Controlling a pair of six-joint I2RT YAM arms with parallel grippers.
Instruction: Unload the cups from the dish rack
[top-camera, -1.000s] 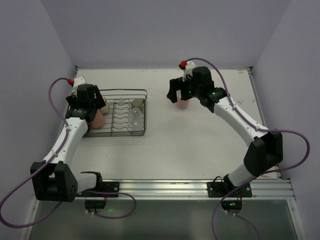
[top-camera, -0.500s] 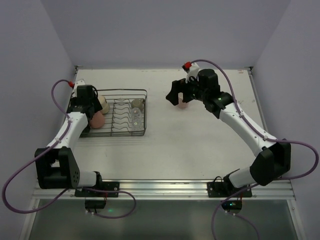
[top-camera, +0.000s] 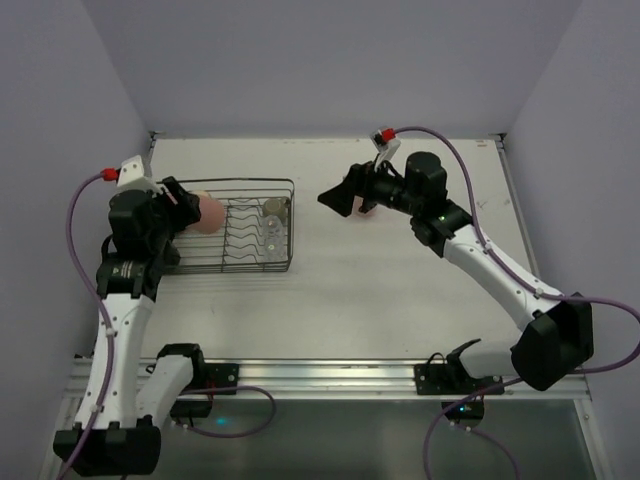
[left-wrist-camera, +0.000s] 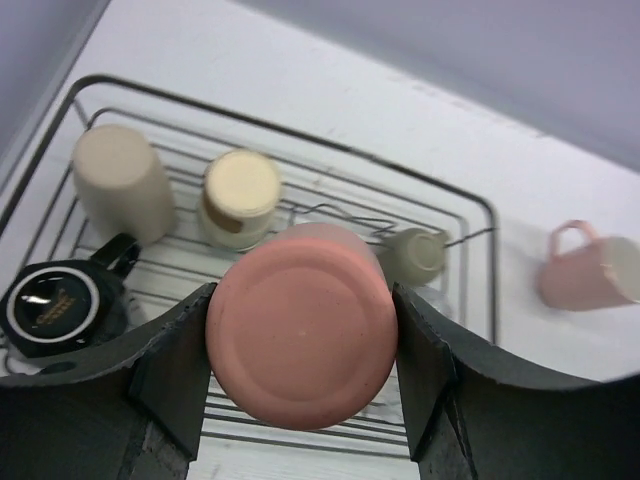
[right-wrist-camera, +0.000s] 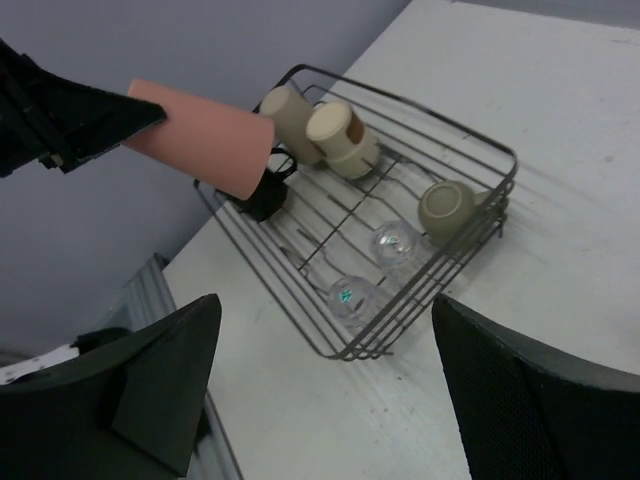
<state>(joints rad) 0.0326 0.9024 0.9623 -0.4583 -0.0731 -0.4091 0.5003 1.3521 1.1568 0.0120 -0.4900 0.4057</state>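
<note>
Left wrist view: the salmon tumbler (left-wrist-camera: 300, 340) is sitting clenched between the jaws of the left gripper (top-camera: 178, 212), its base facing the camera, hanging above the dish rack (left-wrist-camera: 470, 215). Below those jaws, the beige cup (left-wrist-camera: 120, 180), black mug (left-wrist-camera: 55, 305) and olive mug (left-wrist-camera: 415, 250) are lying in the rack. The pink mug (left-wrist-camera: 585, 270) is resting on the table (top-camera: 400, 280) near the right gripper (top-camera: 340, 197), whose jaws are gaping wide, gripping nothing.

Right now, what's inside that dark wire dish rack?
In the dark wire dish rack: a beige cup, a cream-bottomed brown cup, a black mug, an olive mug and two clear glasses. The salmon tumbler, held above by the left gripper, hides part of the black mug.
</note>
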